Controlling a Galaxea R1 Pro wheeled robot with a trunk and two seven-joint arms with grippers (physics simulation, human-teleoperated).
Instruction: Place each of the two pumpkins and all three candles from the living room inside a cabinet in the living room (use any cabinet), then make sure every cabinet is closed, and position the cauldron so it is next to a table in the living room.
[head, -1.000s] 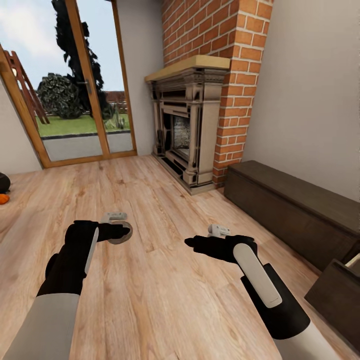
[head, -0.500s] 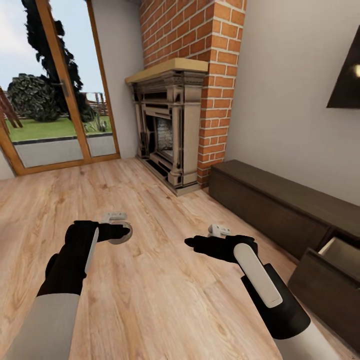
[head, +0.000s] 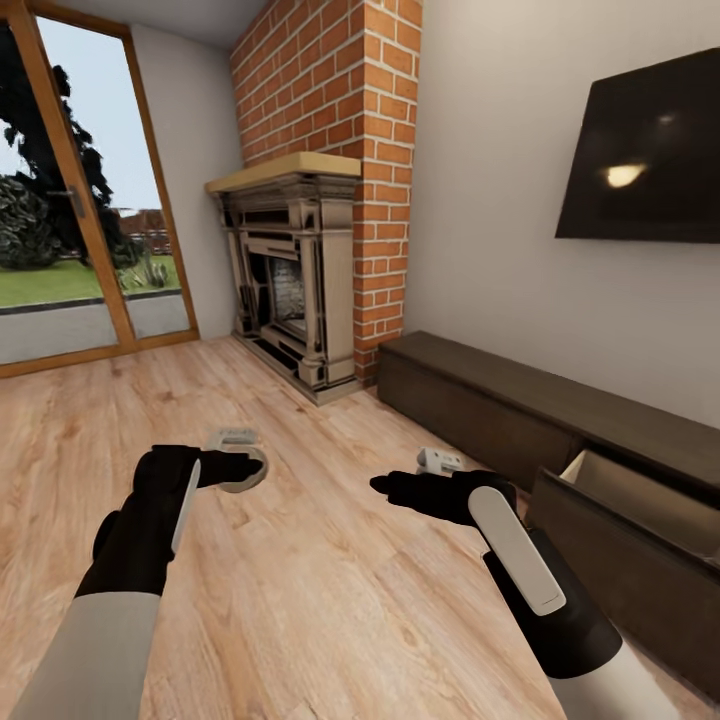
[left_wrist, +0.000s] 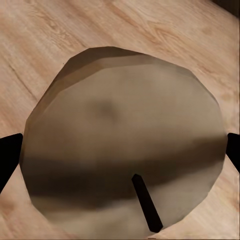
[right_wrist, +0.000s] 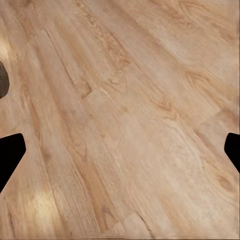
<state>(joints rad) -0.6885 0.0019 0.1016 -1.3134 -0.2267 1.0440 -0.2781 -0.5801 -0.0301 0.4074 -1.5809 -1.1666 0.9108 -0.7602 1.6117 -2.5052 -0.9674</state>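
Note:
A pale round candle (left_wrist: 125, 115) with a black wick sits between the fingers of my left gripper (left_wrist: 120, 150), which is shut on it. In the head view the candle (head: 252, 476) shows as a pale disc at the left gripper (head: 238, 464), held low over the plank floor. My right gripper (head: 385, 487) is open and holds nothing, with only floor between its fingertips (right_wrist: 11, 155). A long dark-brown cabinet (head: 480, 400) runs along the right wall. Its nearer drawer (head: 640, 520) stands pulled out, showing a beige inside.
A brick column (head: 385, 150) with a fireplace (head: 285, 270) stands ahead. A black TV (head: 645, 150) hangs on the wall above the cabinet. A glass door (head: 60, 250) is at the left. Light wood floor (head: 330, 600) lies under both arms.
The camera has turned right, so the fireplace and door shifted left, and the TV and open drawer came into view. Both arms keep the same pose, the left still holding the candle.

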